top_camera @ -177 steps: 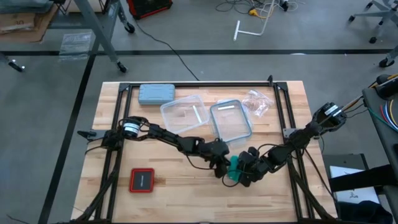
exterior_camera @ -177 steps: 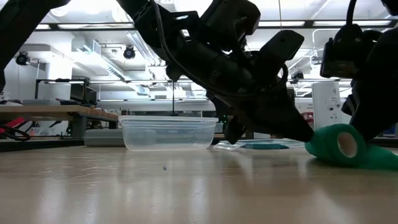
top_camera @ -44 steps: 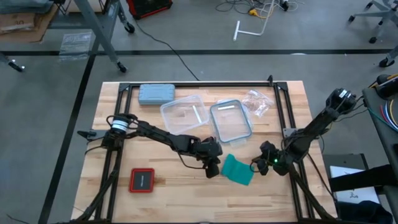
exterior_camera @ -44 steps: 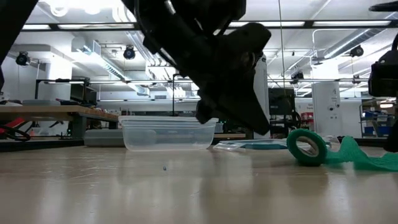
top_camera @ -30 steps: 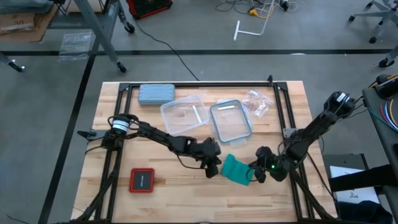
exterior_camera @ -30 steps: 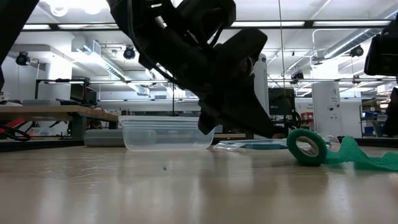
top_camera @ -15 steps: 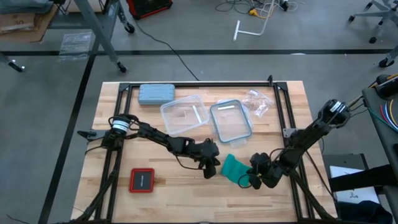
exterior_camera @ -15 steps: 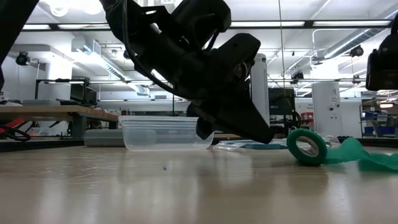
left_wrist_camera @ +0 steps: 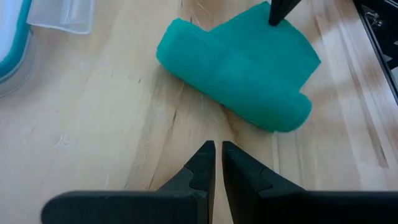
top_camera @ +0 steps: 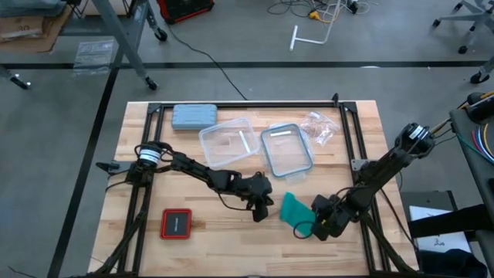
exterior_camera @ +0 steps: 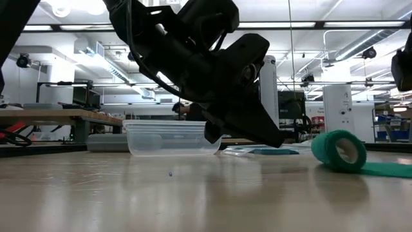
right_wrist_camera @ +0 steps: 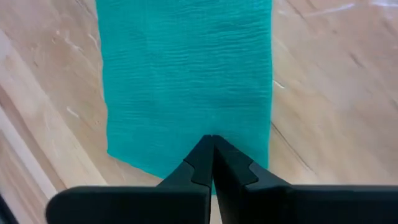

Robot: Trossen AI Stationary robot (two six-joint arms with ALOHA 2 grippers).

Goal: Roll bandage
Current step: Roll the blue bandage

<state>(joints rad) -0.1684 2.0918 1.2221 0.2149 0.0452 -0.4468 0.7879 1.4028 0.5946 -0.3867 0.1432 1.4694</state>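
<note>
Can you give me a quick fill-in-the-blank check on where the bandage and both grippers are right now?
1. The bandage is ____ in colour.
2. The right gripper has its fingertips over the bandage's loose flat ____.
3. The left gripper has its fingers ____, just short of the rolled part.
4. In the low view, the bandage's rolled part rests on the ____.

Missing words: teal-green; end; shut; table

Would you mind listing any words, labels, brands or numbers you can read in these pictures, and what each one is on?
None can be read.
The red-framed black item may bear a mark: too small to read.
The bandage, the grey-blue case and the clear containers show no text.
</note>
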